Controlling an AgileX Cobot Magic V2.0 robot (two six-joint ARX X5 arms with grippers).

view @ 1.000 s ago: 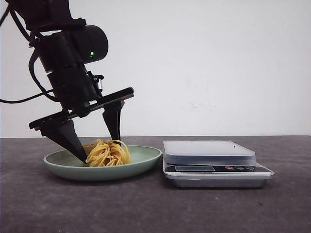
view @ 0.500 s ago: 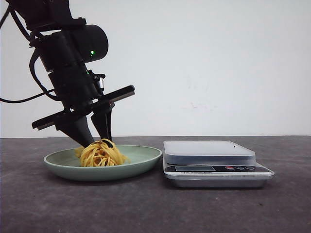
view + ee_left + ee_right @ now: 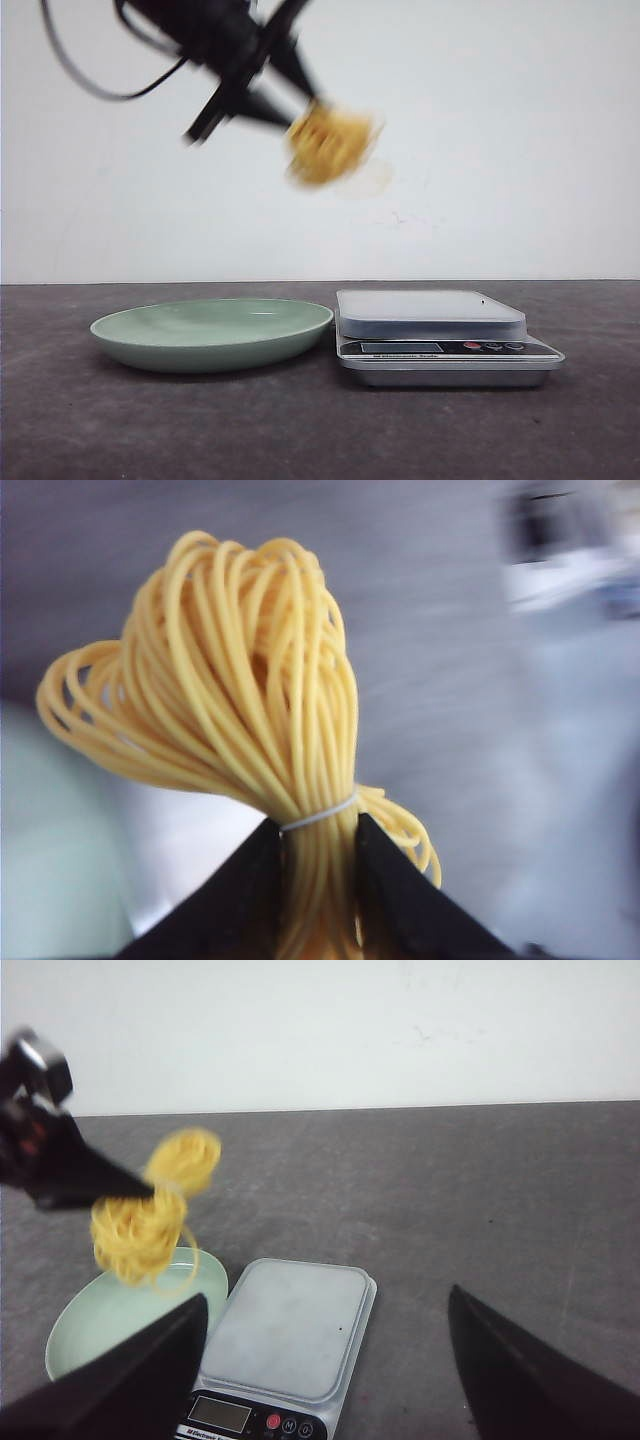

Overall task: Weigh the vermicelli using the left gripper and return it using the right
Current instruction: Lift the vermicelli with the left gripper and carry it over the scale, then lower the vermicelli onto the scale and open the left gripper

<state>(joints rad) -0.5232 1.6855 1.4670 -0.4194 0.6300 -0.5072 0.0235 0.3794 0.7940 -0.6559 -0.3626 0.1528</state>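
Observation:
My left gripper [image 3: 290, 105] is shut on the yellow vermicelli bundle [image 3: 330, 145] and holds it high in the air, above the gap between plate and scale; it is blurred by motion. In the left wrist view the fingers [image 3: 245, 880] pinch the bundle [image 3: 220, 690] just below its white tie. The green plate [image 3: 212, 335] is empty. The silver kitchen scale [image 3: 440, 335] stands right of it with a bare platform. My right gripper [image 3: 325, 1310] is open and empty, on the near side of the scale [image 3: 290, 1330]; it does not show in the front view.
The dark grey table [image 3: 320, 430] carries only the plate and the scale. A white wall stands behind. The right wrist view shows the plate [image 3: 80, 1330], the bundle [image 3: 150, 1220] and the left gripper's fingers [image 3: 70, 1175].
My left gripper shut on the vermicelli in the plate, then lifted it high and to the right. The plate is now empty.

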